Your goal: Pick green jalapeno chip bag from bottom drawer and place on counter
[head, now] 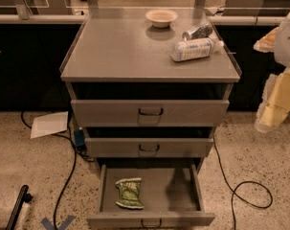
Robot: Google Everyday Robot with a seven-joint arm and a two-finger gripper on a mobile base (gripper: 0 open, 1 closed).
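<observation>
The green jalapeno chip bag [129,193] lies crumpled on the floor of the bottom drawer [149,219], left of its middle. The drawer is pulled fully out. The counter [130,51] is the flat grey top of the cabinet above it. My gripper [274,105], pale yellow under a white arm, hangs at the right edge of the view. It is beside the cabinet at a height above the counter, well above and to the right of the bag, and holds nothing that I can see.
On the counter's back right are a pale bowl [161,17], a dark can [198,31] on its side and a white bottle [195,49] lying down. The two upper drawers stand slightly open. Cables [245,190] and a sheet of paper [50,124] lie on the floor.
</observation>
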